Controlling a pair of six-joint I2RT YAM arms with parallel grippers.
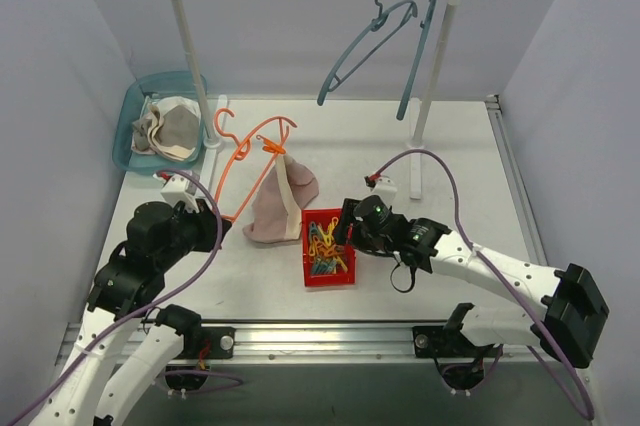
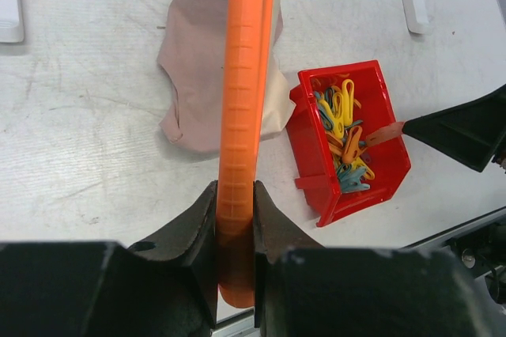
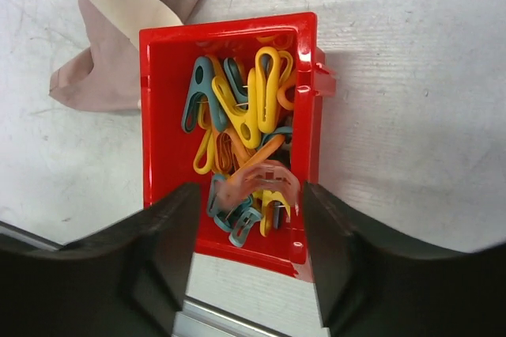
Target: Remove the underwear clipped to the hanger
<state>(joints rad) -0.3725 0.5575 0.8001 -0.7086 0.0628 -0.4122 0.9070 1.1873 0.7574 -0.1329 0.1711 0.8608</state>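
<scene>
The orange hanger (image 1: 248, 158) is tilted up off the table, left of centre. My left gripper (image 1: 218, 224) is shut on its lower end; the left wrist view shows the orange bar (image 2: 241, 115) clamped between the jaws of the left gripper (image 2: 235, 195). The pinkish-tan underwear (image 1: 280, 201) hangs from the hanger's upper part and drapes onto the table; it also shows in the left wrist view (image 2: 198, 68). My right gripper (image 1: 346, 226) is open over the red bin (image 1: 310, 274). In the right wrist view a blurred pale orange clip (image 3: 265, 179) is between the open fingers of the right gripper (image 3: 249, 195).
The red bin (image 3: 158, 115) holds several yellow, teal and orange clips. A blue basin (image 1: 128, 126) with cream cloths sits at the back left. A white rail with two teal hangers (image 1: 365, 41) stands at the back, its right post (image 1: 428, 96) behind my right arm.
</scene>
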